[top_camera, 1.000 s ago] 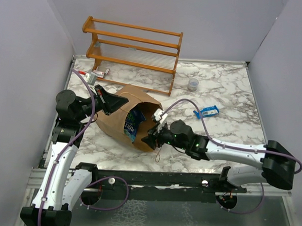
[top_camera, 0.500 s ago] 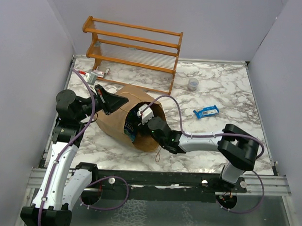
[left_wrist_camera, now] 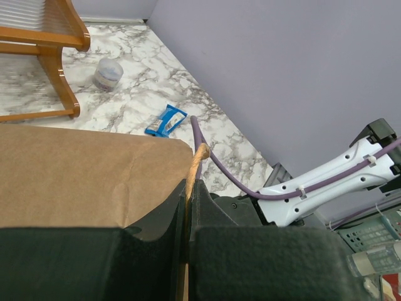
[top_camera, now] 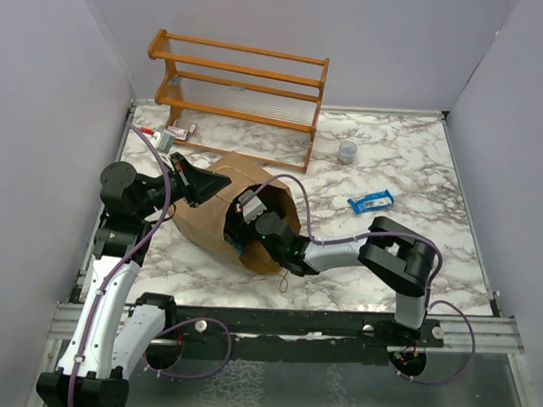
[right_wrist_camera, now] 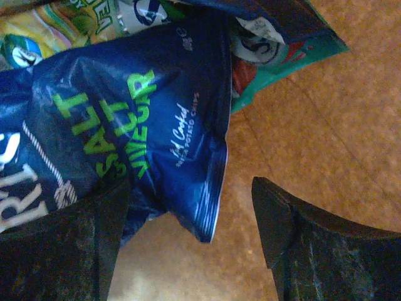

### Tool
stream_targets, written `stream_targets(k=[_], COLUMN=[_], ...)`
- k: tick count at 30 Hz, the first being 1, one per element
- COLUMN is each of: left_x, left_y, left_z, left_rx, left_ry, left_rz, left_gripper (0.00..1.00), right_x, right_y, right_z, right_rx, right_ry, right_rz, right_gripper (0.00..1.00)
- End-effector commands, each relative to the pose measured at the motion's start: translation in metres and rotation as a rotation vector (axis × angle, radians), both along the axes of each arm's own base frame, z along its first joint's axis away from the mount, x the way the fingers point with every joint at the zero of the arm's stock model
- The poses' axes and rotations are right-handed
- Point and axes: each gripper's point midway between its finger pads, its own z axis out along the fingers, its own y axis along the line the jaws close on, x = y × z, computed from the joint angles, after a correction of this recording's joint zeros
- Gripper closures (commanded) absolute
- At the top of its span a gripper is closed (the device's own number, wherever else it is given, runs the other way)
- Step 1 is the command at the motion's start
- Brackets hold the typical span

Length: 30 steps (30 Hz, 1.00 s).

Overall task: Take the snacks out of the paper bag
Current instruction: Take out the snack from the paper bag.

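Note:
The brown paper bag (top_camera: 203,217) lies on its side with its mouth toward the right arm. My left gripper (left_wrist_camera: 190,188) is shut on the bag's twisted paper handle (left_wrist_camera: 195,162) and holds the upper edge up. My right gripper (right_wrist_camera: 191,216) is deep inside the bag, open. The lower corner of a dark blue pouch (right_wrist_camera: 125,113) hangs between its fingers, against the left finger (right_wrist_camera: 103,219) and apart from the right one. Behind the pouch lie a teal packet (right_wrist_camera: 294,47) and a yellow-green packet (right_wrist_camera: 59,22). One blue packet (top_camera: 371,201) lies on the marble outside the bag.
A wooden rack (top_camera: 241,85) stands at the back. A small clear cup (top_camera: 347,152) sits right of it, and a red-and-white packet (top_camera: 180,130) lies at the back left. Purple walls close in the table on three sides. The right forearm (top_camera: 341,252) stretches across the front.
My right gripper has gone from the bag's mouth deeper into the bag, and its jaws have opened wider. The left gripper and the bag have stayed put.

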Motion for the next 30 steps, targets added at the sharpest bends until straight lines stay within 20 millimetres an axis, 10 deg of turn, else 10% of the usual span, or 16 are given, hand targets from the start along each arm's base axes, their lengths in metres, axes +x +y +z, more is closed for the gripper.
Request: stream_targets(k=[1, 13, 30], left_x=[-0.006, -0.001, 0.02], left_y=[-0.001, 0.001, 0.017], left_z=[0.017, 0.015, 0.006], left_rx=[-0.007, -0.01, 0.028], left_ry=[-0.056, -0.061, -0.039], left_rz=[-0.013, 0.017, 0.162], left_gripper=[1.0, 1.0, 1.0], right_x=[0.016, 0.004, -0.042], right_y=[0.016, 0.037, 0.008], right_z=[0.007, 0.019, 0.078], right_rx=[0.055, 0.092, 0.219], right_ry=[-0.016, 0.077, 0.215], right_rz=[-0.003, 0.089, 0.17], right_gripper=[0.26, 0.98, 0.99])
